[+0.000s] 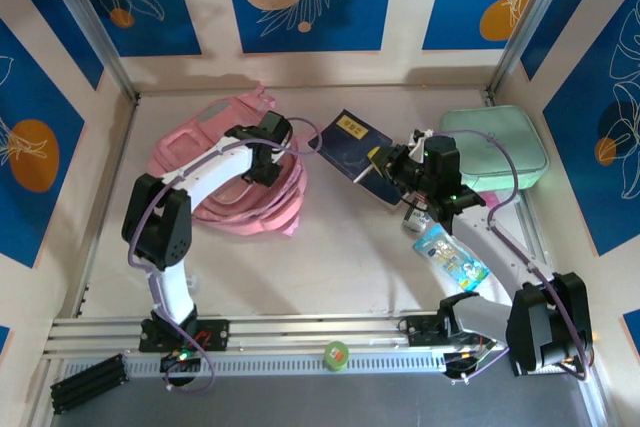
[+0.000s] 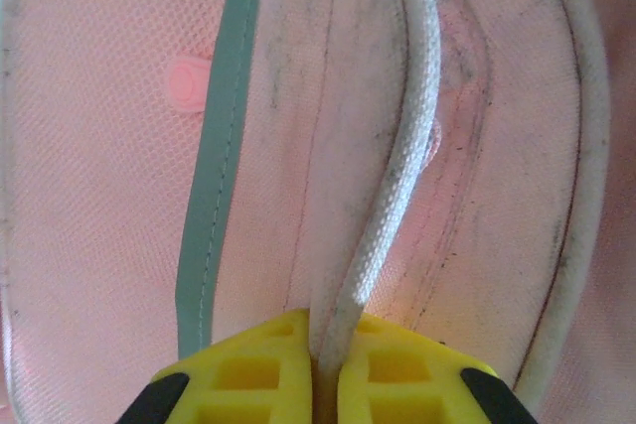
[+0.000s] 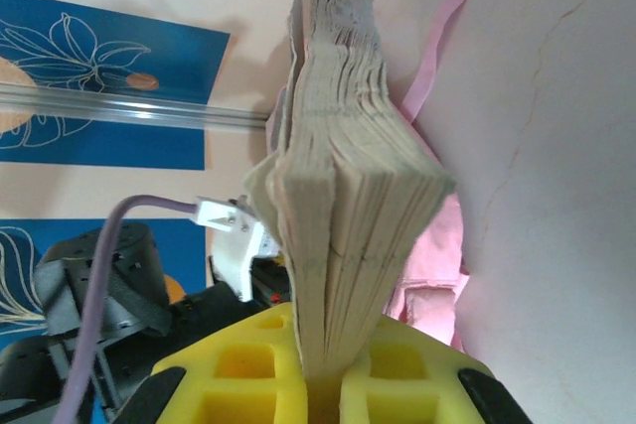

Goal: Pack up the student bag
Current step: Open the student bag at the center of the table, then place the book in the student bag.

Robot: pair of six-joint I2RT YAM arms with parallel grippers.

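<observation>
left end effector (image 2: pixel 326 359) clamped on student bag (image 2: pixel 99 206), right end effector (image 3: pixel 323 389) gripping book (image 3: pixel 348 196)

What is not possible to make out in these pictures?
- Top view: the left hand covers the student bag's middle; open or zipped is unclear.
- Top view: the cover text on the book is too small to read.
- Left wrist view: too close to tell which bag part the pinched cord belongs to.
- Right wrist view: the right hand holds the book edge-on, hiding its cover.
</observation>
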